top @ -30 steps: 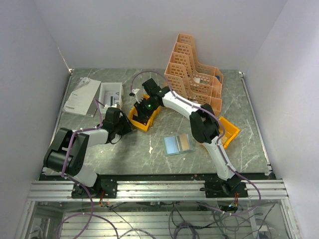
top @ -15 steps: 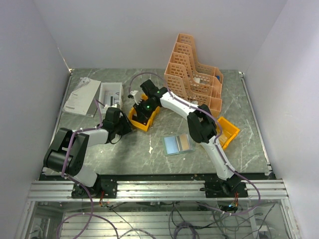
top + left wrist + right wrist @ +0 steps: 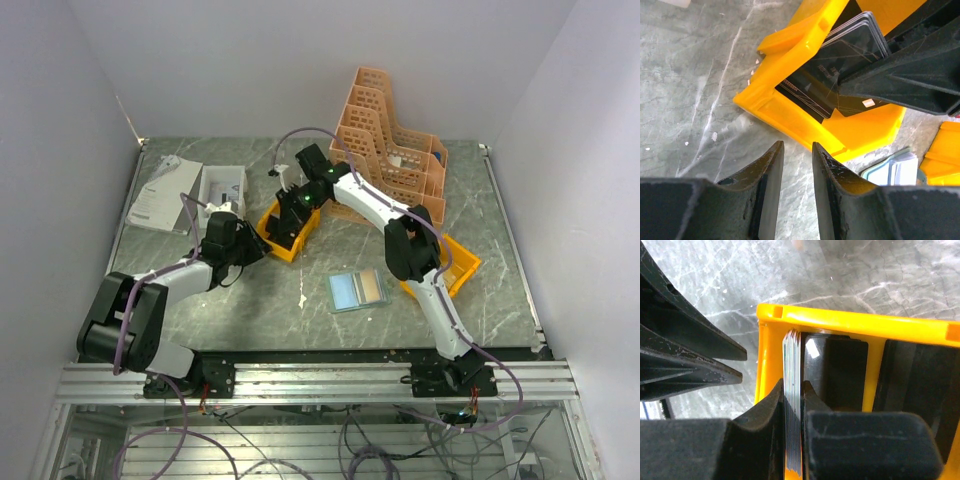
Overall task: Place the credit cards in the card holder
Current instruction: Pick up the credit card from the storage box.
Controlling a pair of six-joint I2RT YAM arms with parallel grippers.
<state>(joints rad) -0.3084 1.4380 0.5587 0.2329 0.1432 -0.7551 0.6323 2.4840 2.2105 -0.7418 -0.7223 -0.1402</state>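
Table (image 3: 250,300): yellow bin (image 3: 283,250), second bin (image 3: 462,262), open card holder (image 3: 358,290), peach rack (image 3: 390,140), white box (image 3: 222,188), probably papers (image 3: 163,195).

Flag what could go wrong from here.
1. The right arm's jaws pinch a whole stack of credit cards edge-on in the yellow bin; lifted, the stack may fan out or shed cards.
2. The left arm's jaws sit empty close by the bin's wall, so the arms could bump.
3. The card holder lies open and unheld; it may slide at insertion.
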